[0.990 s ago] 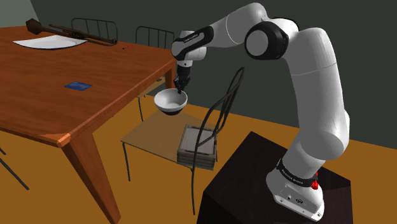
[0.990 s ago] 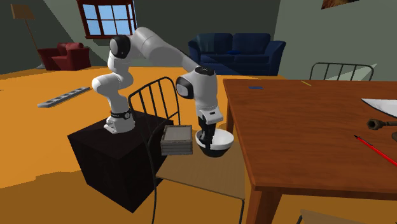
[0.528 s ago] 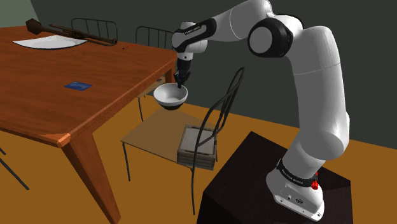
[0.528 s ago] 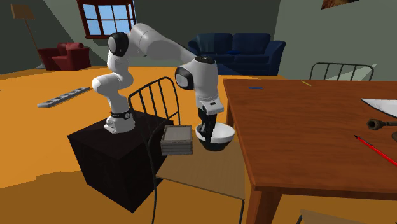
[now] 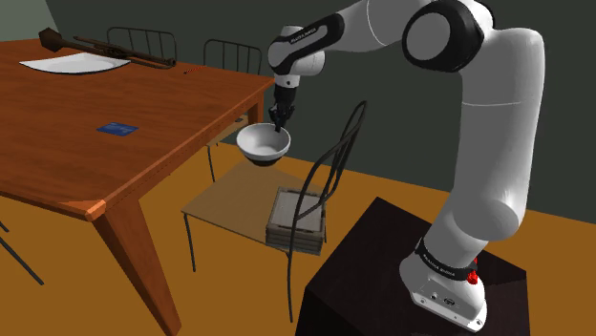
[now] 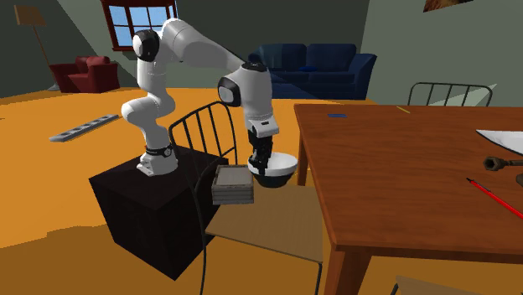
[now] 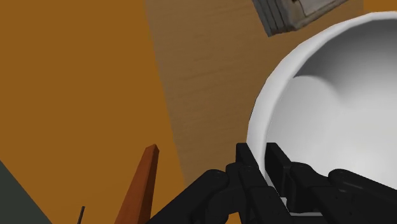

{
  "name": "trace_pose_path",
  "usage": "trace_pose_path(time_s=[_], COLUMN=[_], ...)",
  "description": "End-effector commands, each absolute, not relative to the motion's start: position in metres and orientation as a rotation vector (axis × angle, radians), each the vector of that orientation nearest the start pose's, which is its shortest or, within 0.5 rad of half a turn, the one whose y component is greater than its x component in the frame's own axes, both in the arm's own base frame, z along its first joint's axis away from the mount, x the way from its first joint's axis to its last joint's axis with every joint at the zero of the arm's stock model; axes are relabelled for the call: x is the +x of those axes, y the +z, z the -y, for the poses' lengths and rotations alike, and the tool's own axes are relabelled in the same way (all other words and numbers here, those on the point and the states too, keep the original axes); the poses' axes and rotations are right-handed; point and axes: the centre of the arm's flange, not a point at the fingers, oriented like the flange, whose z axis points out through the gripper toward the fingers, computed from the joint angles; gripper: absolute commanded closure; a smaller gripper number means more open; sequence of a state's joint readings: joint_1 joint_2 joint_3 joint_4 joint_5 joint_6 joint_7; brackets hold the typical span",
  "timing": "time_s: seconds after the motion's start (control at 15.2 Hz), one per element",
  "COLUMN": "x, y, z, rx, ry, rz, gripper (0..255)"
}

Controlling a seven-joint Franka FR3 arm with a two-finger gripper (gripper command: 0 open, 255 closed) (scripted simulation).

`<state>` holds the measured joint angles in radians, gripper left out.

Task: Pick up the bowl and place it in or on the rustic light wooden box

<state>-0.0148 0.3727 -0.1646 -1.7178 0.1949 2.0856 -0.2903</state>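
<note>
The smooth white round bowl (image 5: 264,144) has been carried nearer the planked box (image 5: 296,219); its rim is pinched by the pincer (image 5: 279,123), above a wood-grain chair seat (image 5: 224,202).

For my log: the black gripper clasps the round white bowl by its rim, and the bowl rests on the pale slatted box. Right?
The black gripper clasps the round white bowl by its rim, but the shoulder view shows it airborne, off the pale slatted box.

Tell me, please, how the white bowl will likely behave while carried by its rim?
The bowl looks rigid, so it probably won't flex. Pinched by the gripper at one spot on its rim, it may tilt or slip.
</note>
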Motion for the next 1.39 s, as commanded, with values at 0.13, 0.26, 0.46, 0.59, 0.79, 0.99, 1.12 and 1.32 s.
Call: trace_pose_path(time_s=[0.13, 0.26, 0.46, 0.59, 0.79, 0.99, 1.12, 1.32], x=[0.597, 0.572, 0.534, 0.509, 0.471, 0.433, 0.421, 0.421], y=[0.383, 0.388, 0.394, 0.398, 0.405, 0.411, 0.408, 0.392], z=[0.085, 0.079, 0.07, 0.064, 0.055, 0.046, 0.044, 0.044], rx=[-3.034, -3.034, -3.034, -3.034, -3.034, -3.034, -3.034, -3.034], ry=[-0.043, -0.043, -0.043, -0.043, -0.043, -0.043, -0.043, -0.043], rz=[0.039, 0.039, 0.039, 0.039, 0.039, 0.039, 0.039, 0.039], gripper=[255, 255, 255, 255, 255, 255, 255, 255])
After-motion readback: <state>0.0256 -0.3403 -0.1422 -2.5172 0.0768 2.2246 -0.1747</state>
